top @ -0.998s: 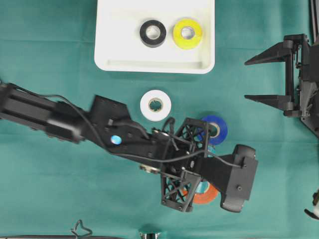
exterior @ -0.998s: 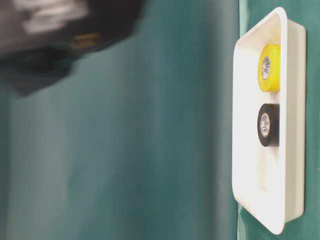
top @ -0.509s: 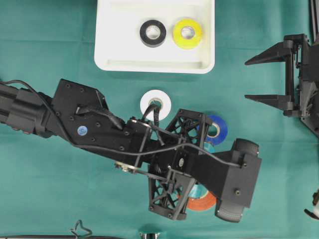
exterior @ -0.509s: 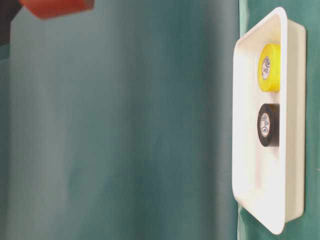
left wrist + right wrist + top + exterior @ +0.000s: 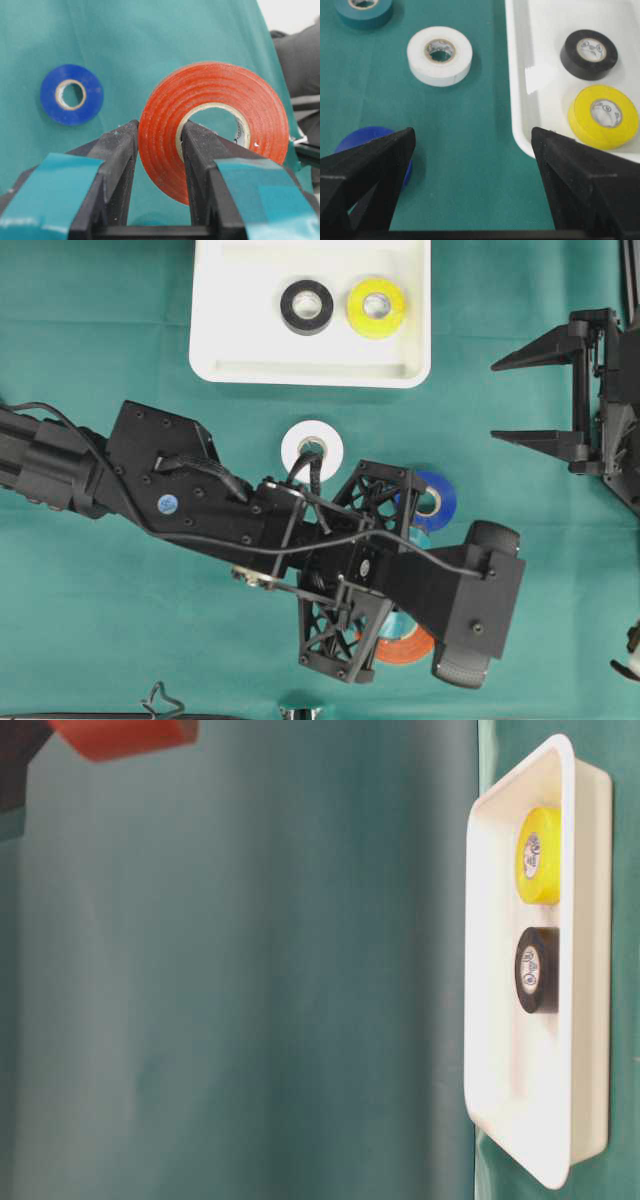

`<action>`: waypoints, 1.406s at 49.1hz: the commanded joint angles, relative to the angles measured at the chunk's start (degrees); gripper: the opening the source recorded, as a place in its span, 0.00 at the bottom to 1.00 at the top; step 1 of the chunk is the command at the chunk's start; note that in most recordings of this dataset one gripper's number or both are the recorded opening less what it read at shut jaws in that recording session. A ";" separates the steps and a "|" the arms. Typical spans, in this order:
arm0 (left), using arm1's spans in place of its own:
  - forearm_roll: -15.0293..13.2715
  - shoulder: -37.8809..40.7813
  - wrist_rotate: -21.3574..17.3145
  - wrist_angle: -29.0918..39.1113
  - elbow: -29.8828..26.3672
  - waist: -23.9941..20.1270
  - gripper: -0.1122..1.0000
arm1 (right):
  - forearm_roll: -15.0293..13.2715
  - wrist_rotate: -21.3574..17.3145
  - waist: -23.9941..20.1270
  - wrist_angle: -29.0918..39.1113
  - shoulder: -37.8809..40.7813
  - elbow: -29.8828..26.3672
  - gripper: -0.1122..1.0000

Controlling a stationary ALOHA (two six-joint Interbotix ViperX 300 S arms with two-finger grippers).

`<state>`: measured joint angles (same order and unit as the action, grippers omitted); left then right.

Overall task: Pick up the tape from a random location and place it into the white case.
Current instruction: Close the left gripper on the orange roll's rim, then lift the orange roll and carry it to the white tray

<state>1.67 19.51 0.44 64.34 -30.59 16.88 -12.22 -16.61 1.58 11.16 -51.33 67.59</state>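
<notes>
My left gripper (image 5: 160,125) is shut on an orange tape roll (image 5: 220,82), one finger through its hole and the other outside its rim. The roll hangs above the green cloth, low in the overhead view (image 5: 408,644), mostly hidden under the left arm. It also shows at the top left of the table-level view (image 5: 125,735). The white case (image 5: 230,330) lies at the top centre and holds a black roll (image 5: 307,306) and a yellow roll (image 5: 376,306). My right gripper (image 5: 495,400) stands open at the right edge with nothing between its fingers (image 5: 472,135).
On the cloth lie a white roll (image 5: 312,445), a blue roll (image 5: 438,495) and a teal roll (image 5: 421,538), the teal one mostly covered by the left arm. The right wrist view shows the white roll (image 5: 440,55) beside the case's long side.
Over the last second the left arm has risen and swung a little, carrying the orange roll up off the cloth. In the last half second it barely moved. The right arm is still.
</notes>
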 commanded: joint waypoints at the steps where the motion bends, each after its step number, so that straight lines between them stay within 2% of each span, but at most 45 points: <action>1: 0.18 -2.64 0.09 -0.53 -1.49 0.26 0.30 | 0.00 -0.09 0.09 -0.26 0.18 -1.32 0.91; 26: 0.18 -2.81 0.00 -0.70 -1.05 0.26 0.30 | 0.00 -0.09 0.09 -0.35 0.18 -1.32 0.91; 35: 0.35 -3.60 -0.09 -0.70 0.70 -1.85 0.30 | 0.00 -0.09 0.00 -0.35 0.18 -1.32 0.91; 49: 0.35 -7.03 -0.09 -2.29 6.94 -10.02 0.30 | 0.00 -0.09 0.09 -0.26 0.18 -1.32 0.91; 69: 0.35 -11.95 -2.55 -5.89 15.29 -27.42 0.30 | 0.00 0.00 0.09 -0.26 0.26 -1.41 0.91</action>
<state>1.76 11.07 -1.58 59.33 -15.56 -7.38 -12.13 -16.61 1.58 11.16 -51.33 67.68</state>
